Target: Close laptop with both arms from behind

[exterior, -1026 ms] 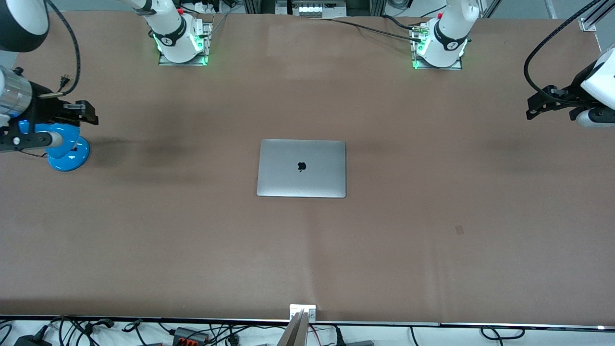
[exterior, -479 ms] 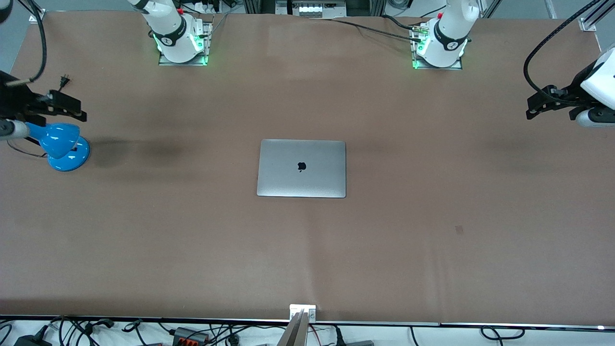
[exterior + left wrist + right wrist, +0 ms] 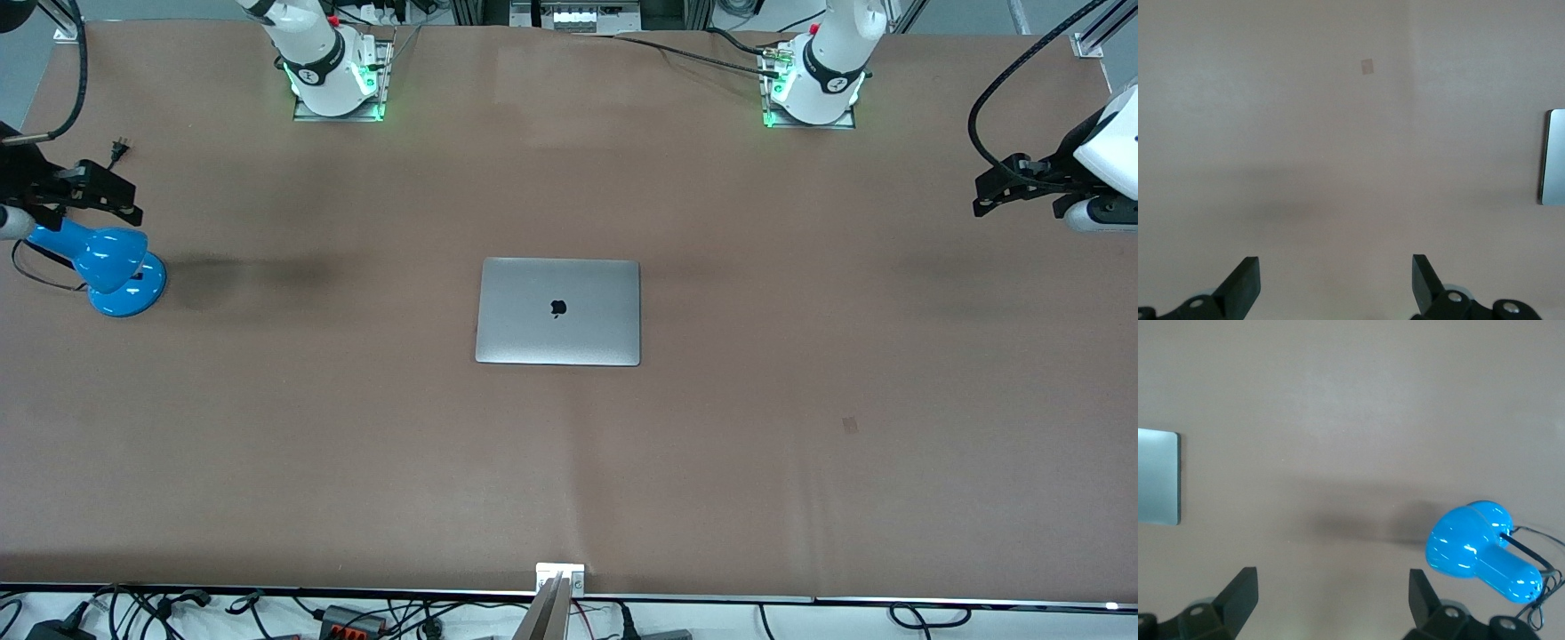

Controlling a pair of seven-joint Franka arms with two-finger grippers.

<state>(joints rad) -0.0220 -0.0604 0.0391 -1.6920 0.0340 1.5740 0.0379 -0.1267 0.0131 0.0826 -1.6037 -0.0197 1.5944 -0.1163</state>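
Observation:
The silver-grey laptop point(image 3: 557, 311) lies shut and flat in the middle of the brown table, apple logo up. Its edge also shows in the left wrist view point(image 3: 1555, 157) and in the right wrist view point(image 3: 1158, 477). My left gripper point(image 3: 982, 204) point(image 3: 1336, 283) hangs open and empty over the left arm's end of the table, well away from the laptop. My right gripper point(image 3: 129, 206) point(image 3: 1333, 599) hangs open and empty over the right arm's end of the table, just above the blue lamp.
A blue desk lamp point(image 3: 111, 262) point(image 3: 1481, 550) stands at the right arm's end of the table, its cord trailing off. Both arm bases point(image 3: 333, 80) point(image 3: 813, 84) are bolted along the table's farther edge. A small tape mark point(image 3: 850, 425) lies on the cloth.
My right gripper has drawn back toward the table's end, off the lamp's head. The left gripper and the laptop have not moved.

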